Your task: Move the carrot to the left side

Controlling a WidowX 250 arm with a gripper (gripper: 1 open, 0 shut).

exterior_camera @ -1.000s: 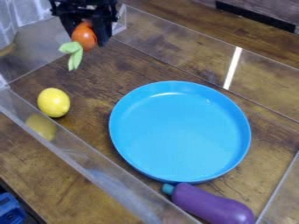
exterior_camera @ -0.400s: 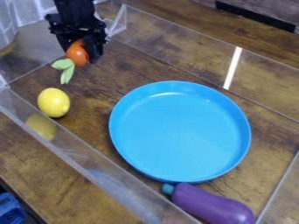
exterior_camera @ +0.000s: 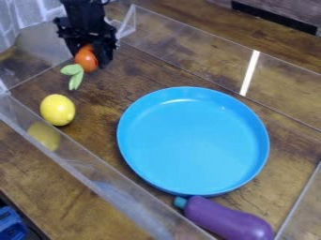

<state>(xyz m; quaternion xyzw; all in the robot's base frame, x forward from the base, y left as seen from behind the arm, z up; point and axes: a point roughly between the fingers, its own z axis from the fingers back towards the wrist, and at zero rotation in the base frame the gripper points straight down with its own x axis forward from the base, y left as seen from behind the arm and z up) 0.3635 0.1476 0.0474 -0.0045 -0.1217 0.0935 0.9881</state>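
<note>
The carrot point(exterior_camera: 84, 60) is a small orange toy with a light green leafy top point(exterior_camera: 74, 74) that hangs down to the lower left. My black gripper point(exterior_camera: 85, 54) is shut on its orange body, at the upper left of the wooden table, pointing steeply down. The leafy tip hangs close to the tabletop; whether it touches I cannot tell. Below the carrot, a little way off, a round yellow lemon point(exterior_camera: 56, 109) rests on the table.
A big blue plate point(exterior_camera: 194, 139) fills the middle of the table. A purple eggplant point(exterior_camera: 228, 221) lies at the bottom edge, right of centre. Clear plastic walls point(exterior_camera: 75, 155) run along the front left and the back of the workspace.
My gripper has carried the carrot down and slightly left, closer to the table and toward the lemon. The lemon, plate and eggplant have stayed put.
</note>
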